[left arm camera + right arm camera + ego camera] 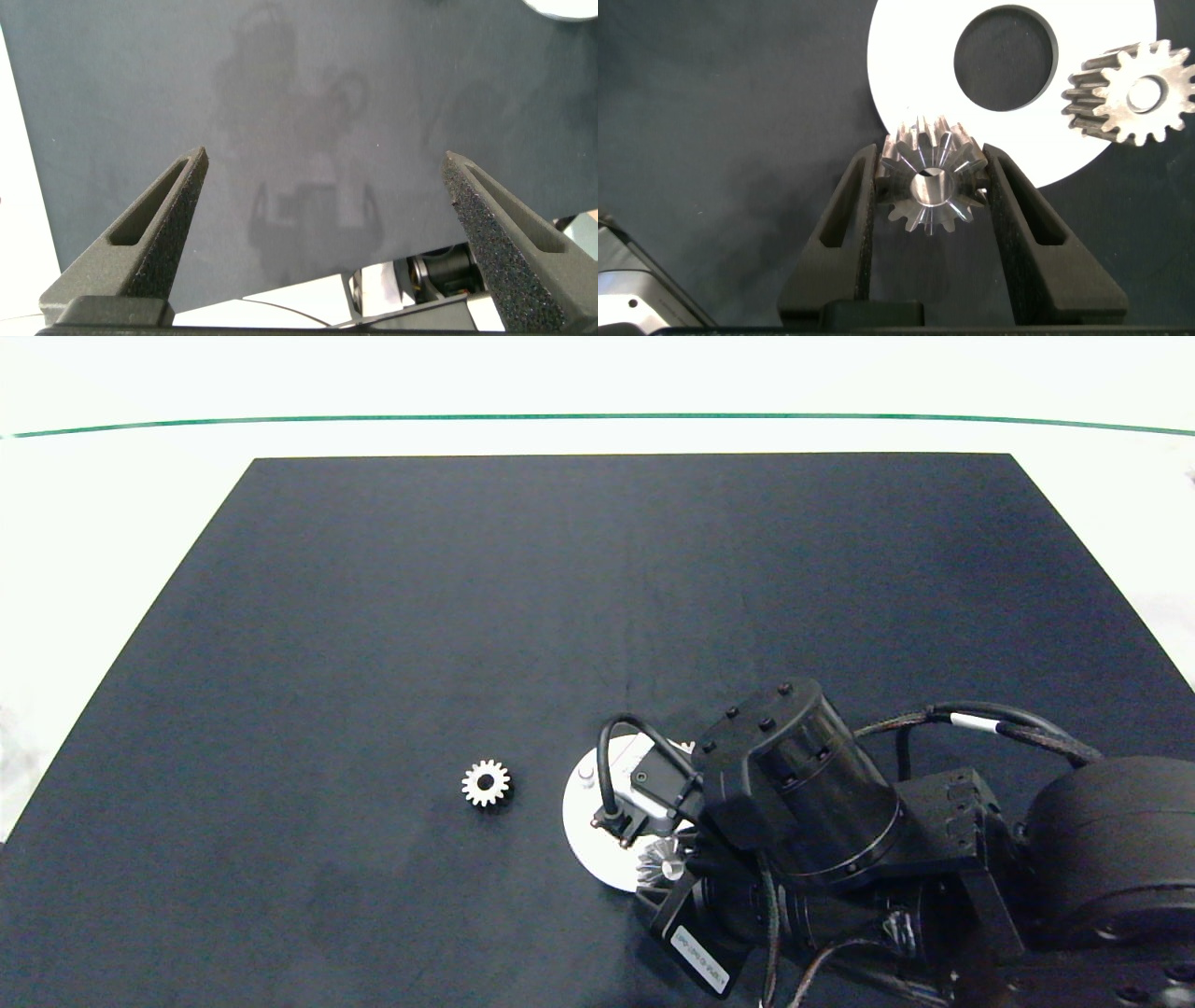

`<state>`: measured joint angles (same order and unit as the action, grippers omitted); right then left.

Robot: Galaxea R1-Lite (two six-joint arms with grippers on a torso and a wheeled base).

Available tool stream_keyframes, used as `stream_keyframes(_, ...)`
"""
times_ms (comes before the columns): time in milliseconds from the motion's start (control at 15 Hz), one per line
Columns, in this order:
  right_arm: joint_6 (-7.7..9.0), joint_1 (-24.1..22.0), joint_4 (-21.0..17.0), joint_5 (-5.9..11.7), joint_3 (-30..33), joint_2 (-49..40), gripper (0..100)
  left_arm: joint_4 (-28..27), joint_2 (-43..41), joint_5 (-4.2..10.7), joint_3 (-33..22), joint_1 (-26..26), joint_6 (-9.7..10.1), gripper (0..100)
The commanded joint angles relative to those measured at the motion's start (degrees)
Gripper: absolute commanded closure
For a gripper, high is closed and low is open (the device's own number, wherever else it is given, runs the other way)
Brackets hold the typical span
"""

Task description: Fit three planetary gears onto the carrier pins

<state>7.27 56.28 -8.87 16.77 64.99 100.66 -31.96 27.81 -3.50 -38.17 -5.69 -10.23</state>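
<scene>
**Second gear held over the carrier**

The right gripper (931,182) clamps a planetary gear (932,183) by its toothed flanks above the white disc (906,84). One gear (1130,91) sits seated on the disc; another (486,783) lies loose on the black mat (373,616). The gears appear rigid, dense and slippery, so gripping across opposite teeth suits them. The left gripper (327,187) hangs spread wide, empty.

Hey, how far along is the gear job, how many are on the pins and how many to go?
One gear already sits on a pin of the white disc. The right gripper is shut on a second gear at the disc's edge, not yet seated. A third gear lies loose on the black mat, untouched. The left gripper hangs open and empty.
</scene>
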Motion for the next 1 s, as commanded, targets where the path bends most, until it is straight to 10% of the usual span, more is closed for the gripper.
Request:
stream_keyframes(67, 0.03, -0.2, 0.2, 0.10, 0.1, 1.4, 78, -0.1, -0.4, -0.02, 0.4, 0.0, -0.06, 0)
stream_keyframes(1000, -0.06, 0.0, 0.2, 0.10, 5.8, 4.7, 78, 0.0, -0.8, -0.02, 1.8, -0.2, 0.65, 0)
